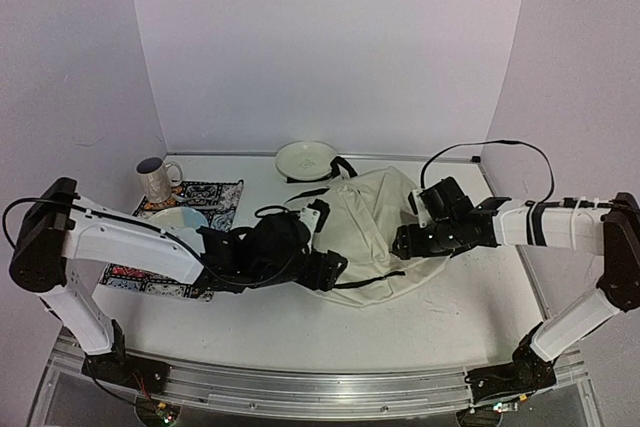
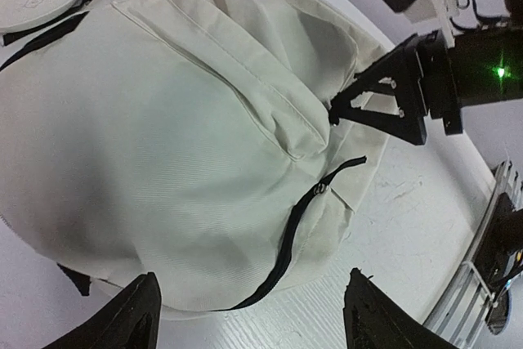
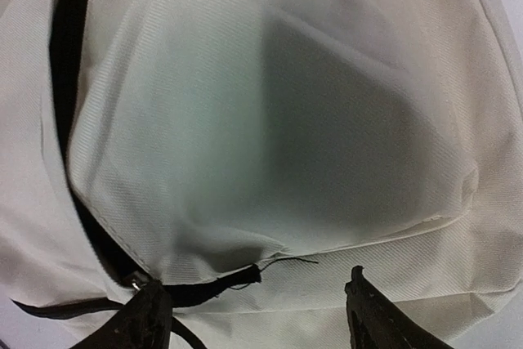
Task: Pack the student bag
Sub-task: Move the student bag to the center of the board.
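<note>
Overhead, the student bag (image 1: pixel 365 222) lay slumped on the white table (image 1: pixel 450 317), about midway between the two arms and a little toward the far side. Cream fabric, black straps (image 1: pixel 342 165) trailing off its far end toward a white plate (image 1: pixel 307 159) that sat just beyond it.

The left gripper (image 2: pixel 253 320) was at the bag's near-left edge. In its wrist view we saw both fingertips spread wide, with nothing between them but the bag's lower hem and bare table; it had hold of nothing. A dark zipper line (image 2: pixel 294 239) curved across the fabric just ahead of it, with a small metal pull (image 2: pixel 324 190) partway along.

The right gripper (image 3: pixel 257 316) was against the bag's right side. Its jaws stood well apart, gripping nothing, with cream cloth filling the view ahead. From the left wrist camera, one of its black fingers (image 2: pixel 384 104) appeared to touch the edge of a front pocket flap, though we could not confirm contact from that angle. A black band (image 3: pixel 65 79) ran down the left of the right wrist view; strap or open zipper seam, we could not tell.

Off to the left, a patterned placemat (image 1: pixel 205 197) carried a mug (image 1: pixel 158 179) and a pale dish (image 1: pixel 180 217), well apart from the bag and partly covered by the left arm.
</note>
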{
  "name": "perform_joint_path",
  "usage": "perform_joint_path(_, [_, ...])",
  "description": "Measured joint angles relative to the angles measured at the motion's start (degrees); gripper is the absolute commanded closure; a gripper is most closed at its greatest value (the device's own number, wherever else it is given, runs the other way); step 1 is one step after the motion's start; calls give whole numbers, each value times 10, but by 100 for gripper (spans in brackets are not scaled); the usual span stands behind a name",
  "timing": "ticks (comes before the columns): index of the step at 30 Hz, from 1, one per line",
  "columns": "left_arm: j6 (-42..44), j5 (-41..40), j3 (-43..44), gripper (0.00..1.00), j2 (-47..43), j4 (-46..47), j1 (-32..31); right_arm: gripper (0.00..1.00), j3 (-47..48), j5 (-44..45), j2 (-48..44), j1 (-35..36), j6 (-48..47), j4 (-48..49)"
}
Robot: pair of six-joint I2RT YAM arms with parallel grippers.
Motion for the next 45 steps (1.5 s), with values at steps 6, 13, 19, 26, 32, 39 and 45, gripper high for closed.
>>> perform_joint_path(6, [57,43,99,29,102,-6,-5,25,14,-10,22,0,3,17])
perform_joint_path(13, [102,83,169,31,174,-5,-14,23,32,-33,41,-2,-8,18])
perform_joint_path(19, [103,74,151,31,172,-2,-12,23,74,-61,88,3,-34,13])
perform_joint_path(26, [78,59,60,31,134,-3,14,25,156,-68,176,45,-50,8])
perform_joint_path(32, [64,43,-3,31,74,-4,28,25,210,-90,218,112,-54,13])
perform_joint_path(39, [34,30,-14,32,55,1,28,22,206,-76,193,130,-44,2])
perform_joint_path(45, [-25,22,19,44,92,1,28,22,170,-4,99,105,-15,-5])
